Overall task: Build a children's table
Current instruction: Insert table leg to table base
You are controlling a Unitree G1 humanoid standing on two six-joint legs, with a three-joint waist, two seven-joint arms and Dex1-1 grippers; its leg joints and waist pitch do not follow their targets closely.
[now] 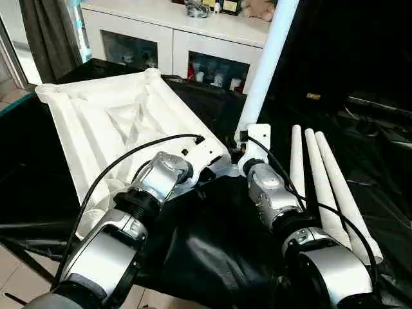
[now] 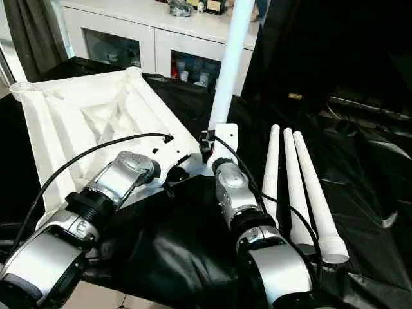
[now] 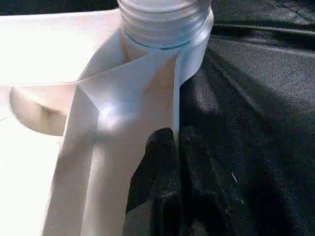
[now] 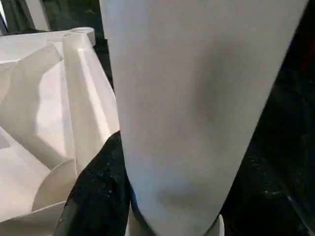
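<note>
On the black cloth (image 1: 212, 257), the right gripper (image 4: 123, 196) hugs an upright leg (image 1: 267, 58); the shut left gripper (image 3: 170, 162) steadies the tabletop (image 1: 109, 122). Keep the leg straight while twisting.

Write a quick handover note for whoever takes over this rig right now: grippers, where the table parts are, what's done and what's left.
Left gripper: shut on a rib of the tabletop near the corner socket.
Right gripper: closed around the upright leg, which stands in that socket.
Tabletop lies underside up on the black-draped work table.
Three spare legs lie side by side to the right.
Done: one leg placed; whether it is fully seated can't be told.
Left: the three other legs.
</note>
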